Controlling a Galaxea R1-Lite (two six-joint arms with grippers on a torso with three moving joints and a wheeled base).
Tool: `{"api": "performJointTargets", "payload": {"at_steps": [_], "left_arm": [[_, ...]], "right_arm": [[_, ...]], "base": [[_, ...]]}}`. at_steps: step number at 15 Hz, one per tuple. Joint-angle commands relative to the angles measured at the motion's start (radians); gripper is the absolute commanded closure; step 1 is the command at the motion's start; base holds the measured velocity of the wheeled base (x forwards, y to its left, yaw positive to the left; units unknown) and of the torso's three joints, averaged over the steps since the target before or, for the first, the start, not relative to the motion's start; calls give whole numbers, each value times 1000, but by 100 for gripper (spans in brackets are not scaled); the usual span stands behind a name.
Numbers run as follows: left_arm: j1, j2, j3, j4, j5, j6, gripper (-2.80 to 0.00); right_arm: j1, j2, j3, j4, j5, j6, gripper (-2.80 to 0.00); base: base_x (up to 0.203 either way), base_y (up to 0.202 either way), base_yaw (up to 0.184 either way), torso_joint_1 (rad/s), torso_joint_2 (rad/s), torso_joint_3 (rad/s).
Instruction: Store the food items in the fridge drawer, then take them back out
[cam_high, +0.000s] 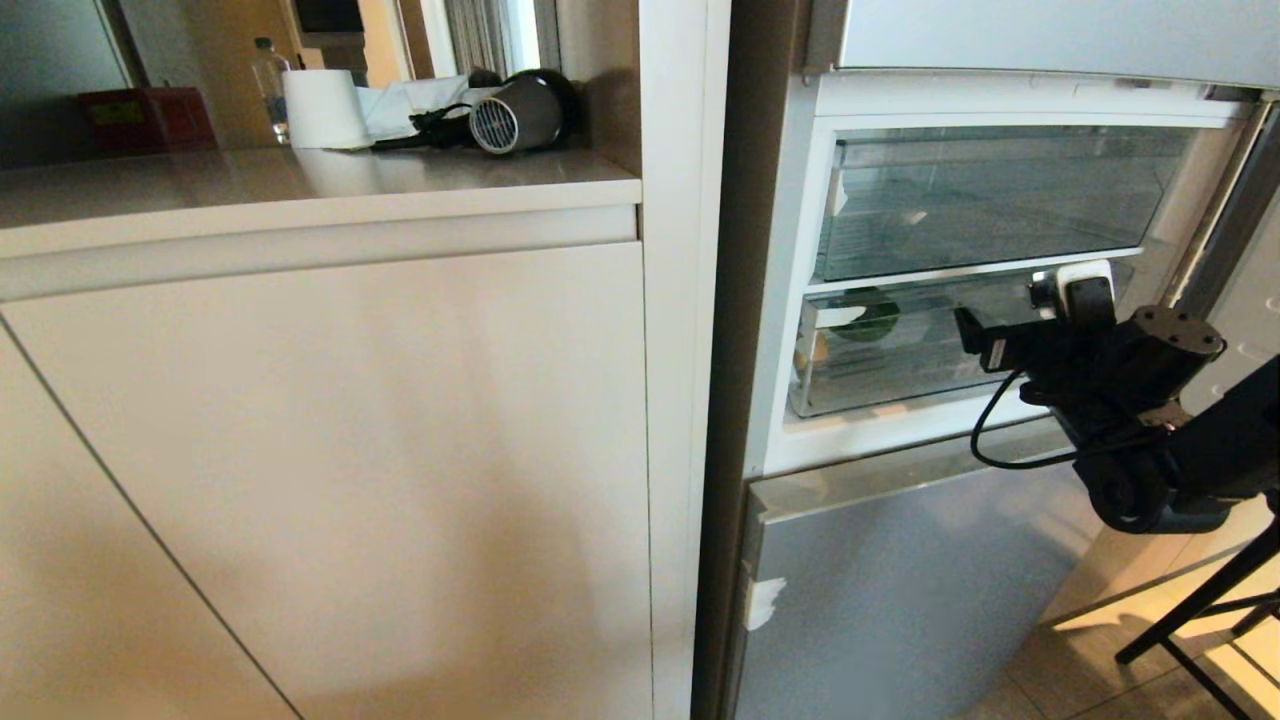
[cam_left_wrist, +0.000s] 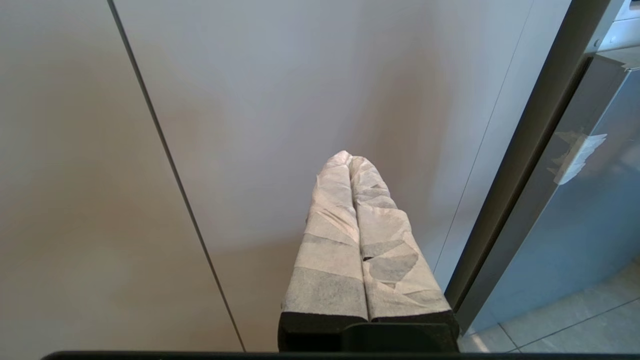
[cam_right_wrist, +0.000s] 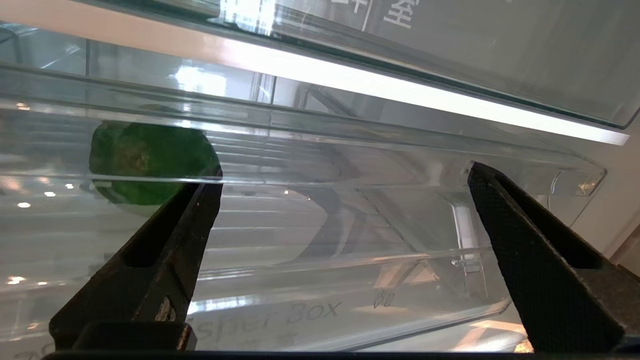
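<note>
The right gripper (cam_right_wrist: 345, 200) is held wide apart and empty, just in front of the clear fridge drawer (cam_right_wrist: 310, 235). The green bell pepper (cam_right_wrist: 150, 160) is seen inside it, beyond one finger; the potato (cam_high: 818, 347) lies further to that same side. The drawer plastic is judged stiff, smooth and slippery, so its front lip should be taken. The left gripper (cam_left_wrist: 350, 162) is pressed together, empty, beside the cabinet door (cam_left_wrist: 250, 100).

The pepper (cam_right_wrist: 150, 165) is walled off by the closed drawer (cam_right_wrist: 320, 220) front; the gripper (cam_right_wrist: 345, 175) is held outside it.
</note>
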Motion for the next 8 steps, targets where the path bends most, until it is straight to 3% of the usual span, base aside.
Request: {"api": "performJointTargets", "payload": {"at_steps": [1, 8], "left_arm": [[0, -2, 11, -1, 0, 0, 0], [0, -2, 11, -1, 0, 0, 0]], "right_arm": [[0, 3, -2, -8, -1, -2, -280], [0, -45, 41, -16, -6, -1, -280]], "base": [[0, 0, 0, 0, 0, 0], [0, 0, 0, 0, 0, 0]]}}
